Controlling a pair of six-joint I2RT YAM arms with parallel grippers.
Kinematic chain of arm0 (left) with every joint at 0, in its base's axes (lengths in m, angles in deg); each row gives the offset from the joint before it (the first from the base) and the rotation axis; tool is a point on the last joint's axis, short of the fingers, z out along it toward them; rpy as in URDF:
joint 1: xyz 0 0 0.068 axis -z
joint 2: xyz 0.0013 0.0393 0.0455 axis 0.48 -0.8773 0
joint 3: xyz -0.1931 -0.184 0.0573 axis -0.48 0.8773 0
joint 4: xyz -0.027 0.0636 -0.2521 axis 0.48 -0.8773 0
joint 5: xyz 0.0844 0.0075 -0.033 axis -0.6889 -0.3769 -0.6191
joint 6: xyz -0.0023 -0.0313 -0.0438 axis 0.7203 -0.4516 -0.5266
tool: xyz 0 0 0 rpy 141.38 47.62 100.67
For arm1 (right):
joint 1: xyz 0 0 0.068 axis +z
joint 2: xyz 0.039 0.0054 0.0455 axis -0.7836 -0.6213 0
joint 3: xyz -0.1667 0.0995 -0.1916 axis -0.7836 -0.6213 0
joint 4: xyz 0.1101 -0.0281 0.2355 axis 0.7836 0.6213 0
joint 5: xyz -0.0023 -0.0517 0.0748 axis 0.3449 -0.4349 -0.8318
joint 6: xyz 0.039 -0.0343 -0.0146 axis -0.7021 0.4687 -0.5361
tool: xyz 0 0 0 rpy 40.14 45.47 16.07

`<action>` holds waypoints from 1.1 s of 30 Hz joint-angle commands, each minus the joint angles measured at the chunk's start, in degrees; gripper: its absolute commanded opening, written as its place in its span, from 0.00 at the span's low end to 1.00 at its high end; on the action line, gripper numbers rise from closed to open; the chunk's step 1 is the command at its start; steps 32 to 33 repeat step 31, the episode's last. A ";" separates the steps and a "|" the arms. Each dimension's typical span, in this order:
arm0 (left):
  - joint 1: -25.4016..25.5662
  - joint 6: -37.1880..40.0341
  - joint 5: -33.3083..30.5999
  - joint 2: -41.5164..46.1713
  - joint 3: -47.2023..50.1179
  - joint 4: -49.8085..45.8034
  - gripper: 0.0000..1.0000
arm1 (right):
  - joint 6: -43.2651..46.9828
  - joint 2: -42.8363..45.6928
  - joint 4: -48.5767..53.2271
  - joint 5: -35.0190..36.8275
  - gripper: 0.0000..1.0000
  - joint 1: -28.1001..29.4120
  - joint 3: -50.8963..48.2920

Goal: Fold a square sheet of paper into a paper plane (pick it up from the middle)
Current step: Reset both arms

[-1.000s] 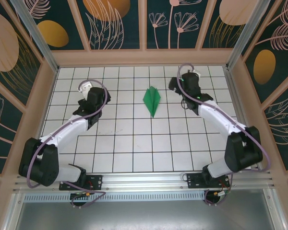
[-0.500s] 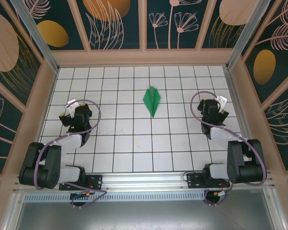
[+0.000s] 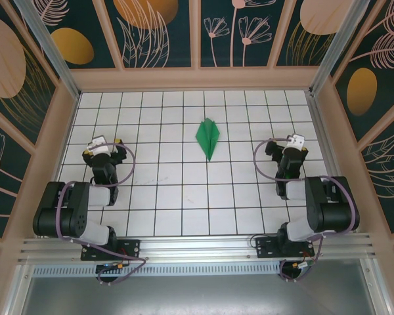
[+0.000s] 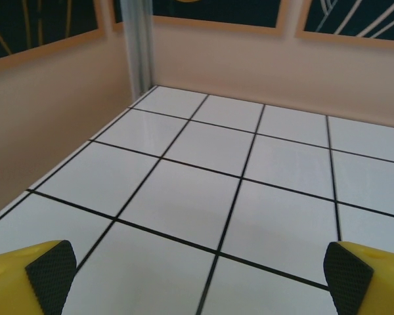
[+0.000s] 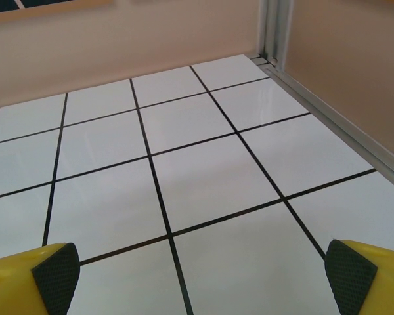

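Observation:
A bright-green paper plane (image 3: 208,138), a slim pointed dart with a centre crease, lies flat on the white grid table (image 3: 184,190), a little beyond its middle. Its tip points toward the near side. This is the square sheet of paper in folded form. My left gripper (image 3: 104,149) sits tucked back at the left, well clear of the plane, open with nothing between its black pads (image 4: 50,274). My right gripper (image 3: 285,149) is tucked back at the right, also open and empty, its pads (image 5: 55,275) wide apart. Both wrist views look across bare tiles between the left gripper (image 4: 197,279) and right gripper (image 5: 202,279) fingertips.
Wooden walls with dark floral panels enclose the table on three sides. An aluminium corner post (image 4: 137,46) stands ahead of the left gripper. A metal rail (image 5: 328,115) runs along the table's right edge. Both arm bases sit at the near edge.
Both arms have drawn back from either side of the paper plane and folded in toward their bases. The plane has stayed where it lay. Both grippers remain open.

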 commanded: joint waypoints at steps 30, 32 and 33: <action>-0.44 2.74 7.17 -2.76 1.33 9.82 0.98 | 1.78 -3.31 -15.11 -9.18 0.99 -2.03 -4.02; -0.48 2.74 7.17 -2.68 1.34 9.86 0.98 | 2.93 -3.20 -15.11 -11.72 0.99 -2.00 -4.14; -0.48 2.74 7.17 -2.68 1.34 9.86 0.98 | 2.93 -3.20 -15.11 -11.72 0.99 -2.00 -4.14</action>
